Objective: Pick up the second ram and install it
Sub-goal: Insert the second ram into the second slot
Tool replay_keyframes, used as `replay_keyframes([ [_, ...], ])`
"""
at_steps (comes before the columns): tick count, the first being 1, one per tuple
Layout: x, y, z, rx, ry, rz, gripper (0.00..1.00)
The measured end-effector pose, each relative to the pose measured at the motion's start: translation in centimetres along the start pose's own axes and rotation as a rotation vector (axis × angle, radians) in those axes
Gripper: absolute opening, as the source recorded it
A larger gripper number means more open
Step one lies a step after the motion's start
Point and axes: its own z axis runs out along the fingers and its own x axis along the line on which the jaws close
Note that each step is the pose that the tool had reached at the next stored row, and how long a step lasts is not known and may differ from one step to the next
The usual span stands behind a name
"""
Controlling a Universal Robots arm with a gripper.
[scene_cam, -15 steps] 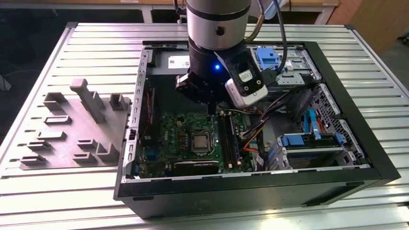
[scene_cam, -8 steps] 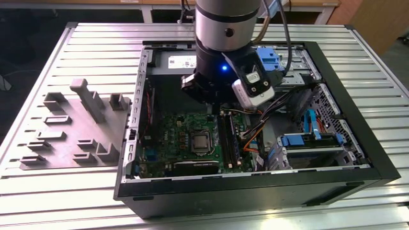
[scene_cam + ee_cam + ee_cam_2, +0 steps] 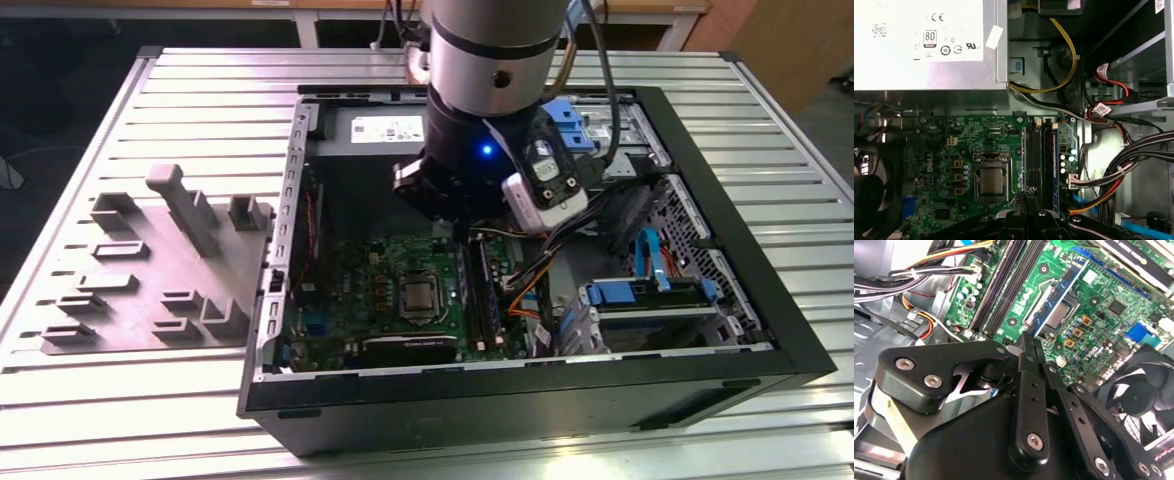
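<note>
second ram [image 3: 1056, 300] in the tool [image 3: 1029, 342]

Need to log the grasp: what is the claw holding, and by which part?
The claw appears shut on the second ram, pinching its two flat faces; the spot along its length is hidden.

The second ram [image 3: 1056, 302] is a thin, long blue-green board with dark chips along its face. It is gripped on edge between the closed fingers [image 3: 1027, 352]. It is held off the worktop [image 3: 160, 100], inside the open computer case [image 3: 747, 300] and low over the motherboard [image 3: 969, 135]. It runs parallel to the black memory sockets [image 3: 1036, 160], just beside them on the processor socket's [image 3: 991, 181] side.
</note>
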Motion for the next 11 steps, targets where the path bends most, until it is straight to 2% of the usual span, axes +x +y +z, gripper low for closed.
replay_keyframes([
  [4,-0.23,-0.01,0.58,-0.0002,0.0002,-0.005,0.11],
  [11,-1.27,-0.01,1.20,0.0000,0.0003,-0.008,0.11],
])
